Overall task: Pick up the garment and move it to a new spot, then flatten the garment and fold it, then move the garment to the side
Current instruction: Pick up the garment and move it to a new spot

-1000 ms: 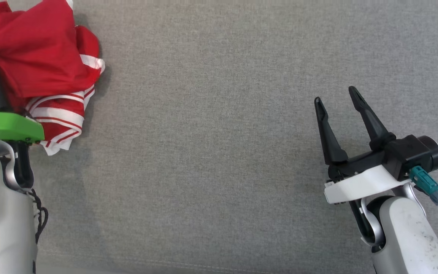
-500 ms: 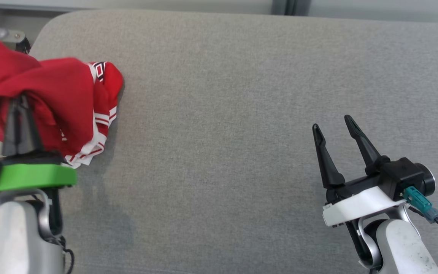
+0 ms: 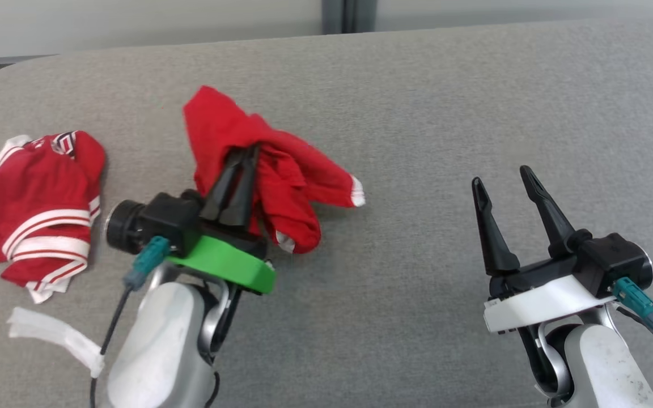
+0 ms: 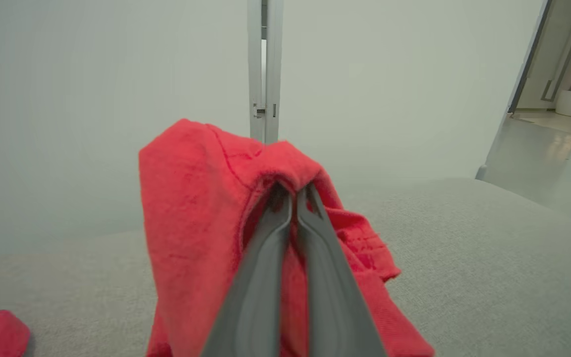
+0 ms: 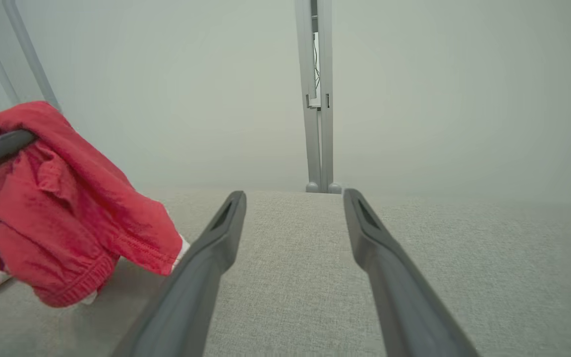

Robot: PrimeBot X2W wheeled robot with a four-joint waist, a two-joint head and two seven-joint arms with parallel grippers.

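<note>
Tabletop (image 3: 428, 113): grey cloth cover, and I see its far edge against a pale wall.
Striped garment (image 3: 32, 209): red with white bands, crumpled at the tabletop's left end, close beside my left arm.
Red garment (image 3: 287, 170): bunched and hanging from my left gripper, left of the tabletop's middle. One white-edged corner sticks out to the right. I cannot tell whether its lowest folds touch the cloth.
Left gripper (image 3: 250, 148): fingers pressed together and pinching a fold of the red garment, which drapes over both tips.
Right gripper (image 3: 501, 175): fingers spread wide with nothing between them, above bare cloth at the right, well apart from the red garment.
White strip (image 3: 54, 337): hangs from my left arm's cable, by the near left edge.
</note>
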